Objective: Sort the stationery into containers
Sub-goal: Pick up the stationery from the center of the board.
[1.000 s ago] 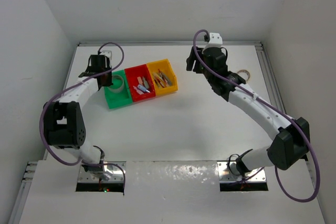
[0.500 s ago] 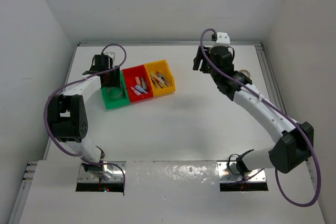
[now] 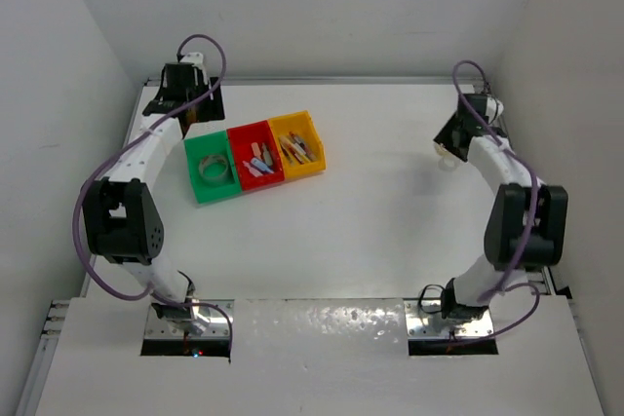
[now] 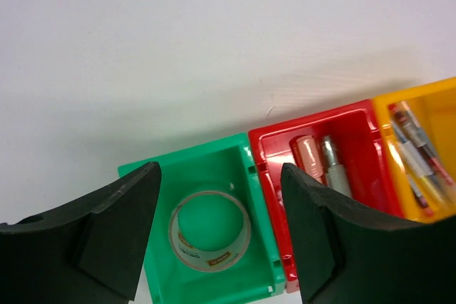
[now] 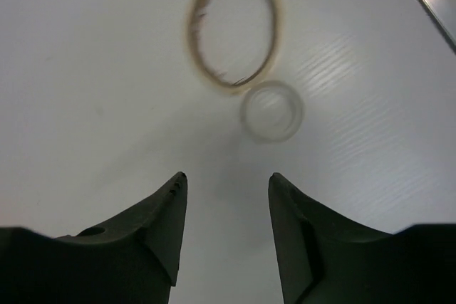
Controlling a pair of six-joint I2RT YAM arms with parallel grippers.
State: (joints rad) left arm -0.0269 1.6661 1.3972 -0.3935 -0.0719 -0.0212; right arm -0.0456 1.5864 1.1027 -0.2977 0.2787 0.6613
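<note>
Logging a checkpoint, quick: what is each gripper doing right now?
Left gripper: open, holding nothing.
Right gripper: open, holding nothing.

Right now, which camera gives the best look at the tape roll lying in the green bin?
The left wrist view: the tape roll fills much of the green bin, close and sharp. The top view shows it only as a small grey ring. The right wrist view does not show it.

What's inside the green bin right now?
One tape roll lies flat on the floor of the green bin. The floor shows bare through its hole and around it. Only the strip of floor under the roll itself is covered.
</note>
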